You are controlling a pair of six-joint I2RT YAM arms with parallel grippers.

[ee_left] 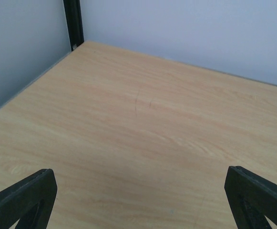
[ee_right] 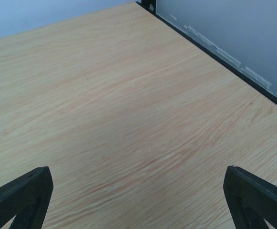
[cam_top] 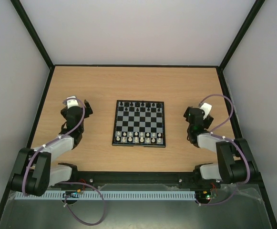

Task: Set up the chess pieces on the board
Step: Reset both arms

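The board (cam_top: 139, 119) lies flat at the table's middle. Several tiny white chess pieces (cam_top: 136, 140) stand in its two near rows, and tiny black pieces (cam_top: 138, 104) stand along its far rows. My left gripper (cam_top: 77, 107) rests left of the board, apart from it. In the left wrist view it (ee_left: 138, 195) is open and empty over bare wood. My right gripper (cam_top: 194, 115) rests right of the board. In the right wrist view it (ee_right: 138, 195) is open and empty over bare wood. Neither wrist view shows the board or any pieces.
The wooden table (cam_top: 138, 81) is boxed in by pale walls with black frame posts at the far corners (ee_left: 73, 24) (ee_right: 148, 4). A black rail (cam_top: 138, 177) runs along the near edge between the arm bases.
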